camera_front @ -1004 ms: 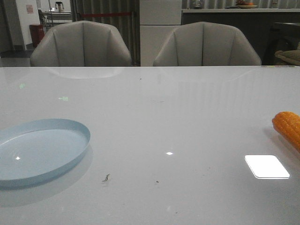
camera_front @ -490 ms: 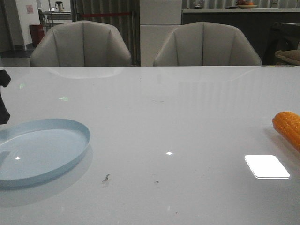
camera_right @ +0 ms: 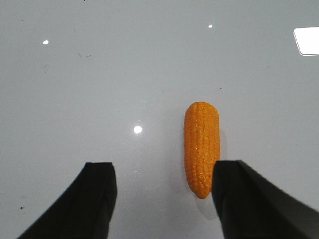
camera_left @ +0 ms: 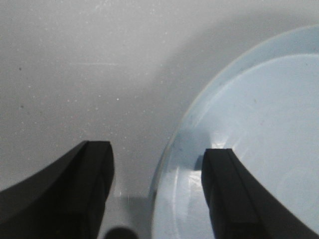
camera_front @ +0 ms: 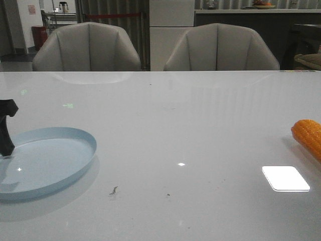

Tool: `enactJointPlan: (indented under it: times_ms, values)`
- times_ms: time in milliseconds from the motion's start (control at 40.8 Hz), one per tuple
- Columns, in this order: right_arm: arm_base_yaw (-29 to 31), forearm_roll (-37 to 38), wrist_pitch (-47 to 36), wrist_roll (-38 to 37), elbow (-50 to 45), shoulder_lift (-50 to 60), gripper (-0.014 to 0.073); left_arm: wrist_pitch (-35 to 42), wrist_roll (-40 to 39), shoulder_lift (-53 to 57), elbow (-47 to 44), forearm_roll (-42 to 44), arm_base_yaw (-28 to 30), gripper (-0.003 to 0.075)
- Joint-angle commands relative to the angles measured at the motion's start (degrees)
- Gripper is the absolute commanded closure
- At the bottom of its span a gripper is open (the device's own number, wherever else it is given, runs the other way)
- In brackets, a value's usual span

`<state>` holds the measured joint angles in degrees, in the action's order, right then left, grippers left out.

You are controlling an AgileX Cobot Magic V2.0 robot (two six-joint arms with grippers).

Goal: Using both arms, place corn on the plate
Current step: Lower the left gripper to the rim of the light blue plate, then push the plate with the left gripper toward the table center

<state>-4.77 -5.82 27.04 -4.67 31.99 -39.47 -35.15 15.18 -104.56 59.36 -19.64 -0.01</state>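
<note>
Glossy grey counter (camera_front: 175,125). Left gripper (camera_left: 158,191), jaws open, straddles the plate (camera_front: 55,160) rim at 9 o'clock; corn (camera_front: 308,136) lies at 3 o'clock, right gripper (camera_right: 164,196) open above it. Advice: centre the cob between the right jaws before closing.

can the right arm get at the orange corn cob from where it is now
Probably yes: the right gripper is open above the bare table, and the orange bumpy corn cob lies uncovered just ahead, off-centre towards one finger.
</note>
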Motion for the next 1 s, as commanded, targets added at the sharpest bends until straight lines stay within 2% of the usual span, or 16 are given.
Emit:
enactJointPlan:
  times_ms: [0, 73, 122, 318, 343, 637, 979]
  values:
    - [0.3, 0.4, -4.1, 0.3, 1.9, -0.2, 0.0067, -0.7, -0.5, 1.0, 1.2, -1.0, 0.2, 0.0261]
    - [0.3, 0.4, -4.1, 0.3, 1.9, -0.2, 0.0067, -1.1, -0.5, 0.8, 1.2, -1.0, 0.2, 0.029]
    - [0.3, 0.4, -4.1, 0.3, 1.9, -0.2, 0.0067, -1.3, -0.5, 0.8, 1.2, -1.0, 0.2, 0.0337]
    - [0.3, 0.4, -4.1, 0.3, 1.9, -0.2, 0.0067, -1.4, -0.5, 0.8, 1.2, -1.0, 0.2, 0.0619]
    - [0.3, 0.4, -4.1, 0.3, 1.9, -0.2, 0.0067, -1.4, -0.5, 0.8, 1.2, -1.0, 0.2, 0.0635]
    - [0.3, 0.4, -4.1, 0.3, 1.9, -0.2, 0.0067, -4.6, -0.5, 1.3, 5.9, -4.4, 0.2, 0.0627]
    - [0.3, 0.4, -4.1, 0.3, 1.9, -0.2, 0.0067, -12.7, -0.1, 1.6, 19.0, -20.1, -1.2, 0.0627]
